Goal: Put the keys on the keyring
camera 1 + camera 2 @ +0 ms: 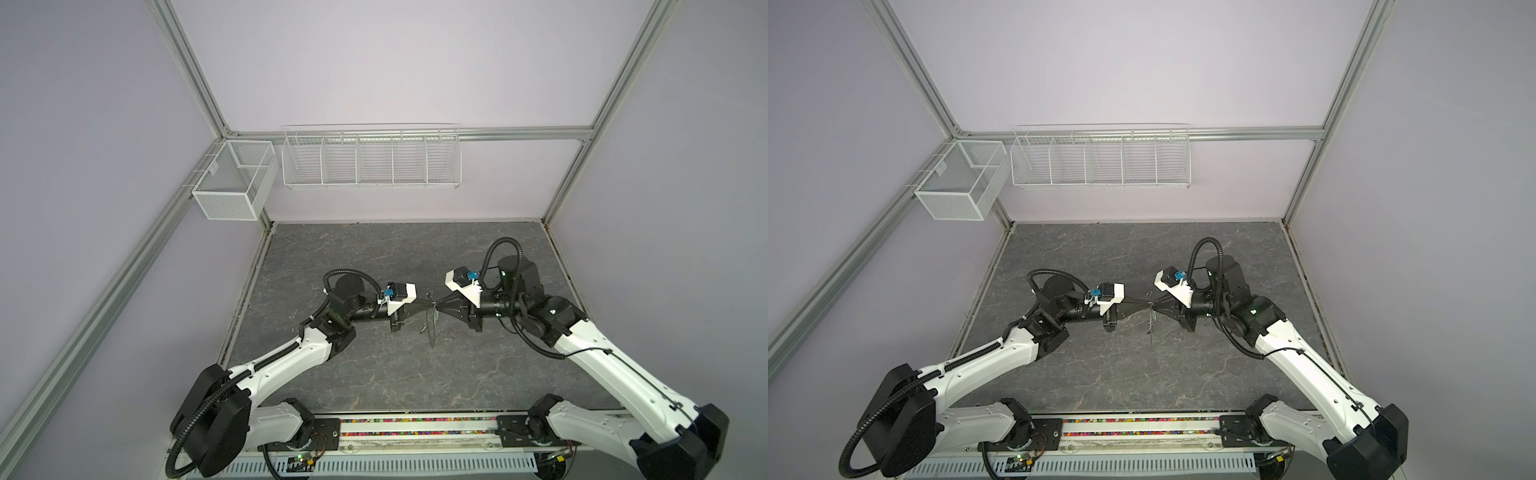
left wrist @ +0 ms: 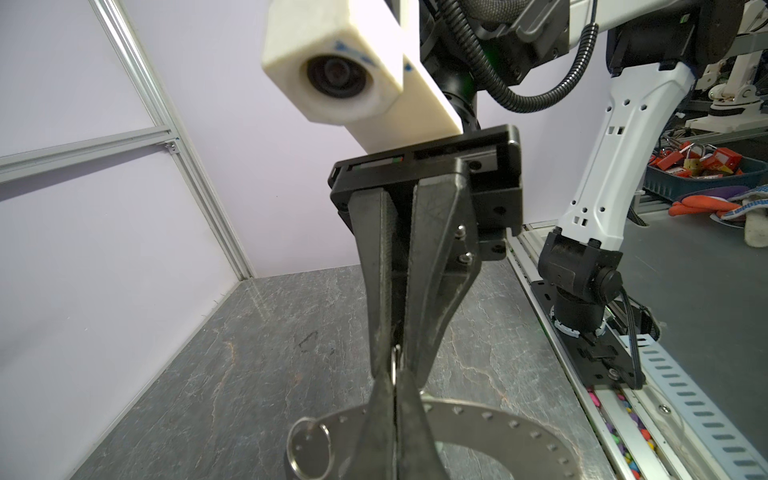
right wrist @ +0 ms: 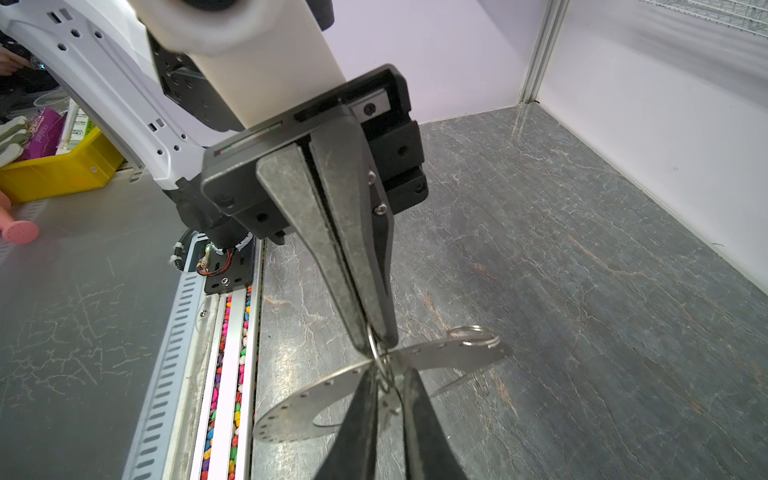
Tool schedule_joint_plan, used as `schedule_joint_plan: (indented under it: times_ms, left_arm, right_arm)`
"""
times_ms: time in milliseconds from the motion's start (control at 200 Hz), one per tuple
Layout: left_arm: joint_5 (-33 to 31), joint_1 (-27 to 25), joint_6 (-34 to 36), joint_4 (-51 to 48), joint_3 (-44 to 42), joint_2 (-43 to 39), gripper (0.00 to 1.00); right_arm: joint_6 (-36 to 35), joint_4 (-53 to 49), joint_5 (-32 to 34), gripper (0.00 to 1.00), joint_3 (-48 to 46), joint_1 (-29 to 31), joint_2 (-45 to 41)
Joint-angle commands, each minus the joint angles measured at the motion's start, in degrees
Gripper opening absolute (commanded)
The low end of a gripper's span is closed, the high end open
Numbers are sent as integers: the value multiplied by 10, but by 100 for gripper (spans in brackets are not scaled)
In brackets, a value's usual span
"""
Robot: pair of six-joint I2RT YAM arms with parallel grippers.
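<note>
**Obstructed detail.** The left gripper and the right gripper meet tip to tip above the middle of the table. In each wrist view that arm's own fingers cover the contact point. The keyring hangs below the tips, clear of the table. In both top views it is edge-on, a thin sliver with its holes unreadable. In the left wrist view its lower part is cut off by the picture edge. The keys cannot be identified with confidence. A thin pale blade under the keyring's rim may be one, but it is too slight to tell.

**View differences.** Only the wrist views show the keyring's face with its rim holes. They also show a central split ring at the upper rim and a second split ring threaded further round the rim.
- Left wrist view: the right gripper's jaws stand almost together, with the central split ring's arc pinched between the tips.
- Right wrist view: the left gripper's jaws are pressed tight on the same ring from the opposite side.
- Neither view shows whether a jaw also touches the keyring's rim.

**Surroundings.**
- The table is a dark grey, marble-veined slab.
- The walls are pale lilac, framed by aluminium posts.
- A wire rack hangs on the far wall.
- A mesh basket hangs at the far left corner.
- A strip of coloured beads runs along the near edge between the arm bases.
</note>
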Motion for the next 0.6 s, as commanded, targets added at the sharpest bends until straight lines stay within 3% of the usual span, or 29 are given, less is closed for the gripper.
schedule_joint_plan:
  times_ms: [0, 255, 325, 410, 490, 595]
  left_arm:
    - [13, 2, -7, 7, 23, -7, 0]
    - [5, 2, 43, -85, 40, -13, 0]
    - [-12, 2, 65, -122, 49, -19, 10]
    - [-31, 2, 107, -182, 63, -29, 13]
    - [-58, 2, 150, -242, 78, -41, 28]
    - [-90, 2, 200, -313, 102, -55, 30]
  right_arm:
    - [-19, -4, -21, 11, 2, 4, -1]
    - [-22, -18, -5, 7, 6, 6, -17]
    - [-25, -38, 2, 7, 11, 6, -17]
    - [-28, -69, 10, 7, 19, 6, -15]
    - [-34, -106, 24, 7, 29, 5, -8]
    - [-45, -165, 41, 7, 51, 6, 9]
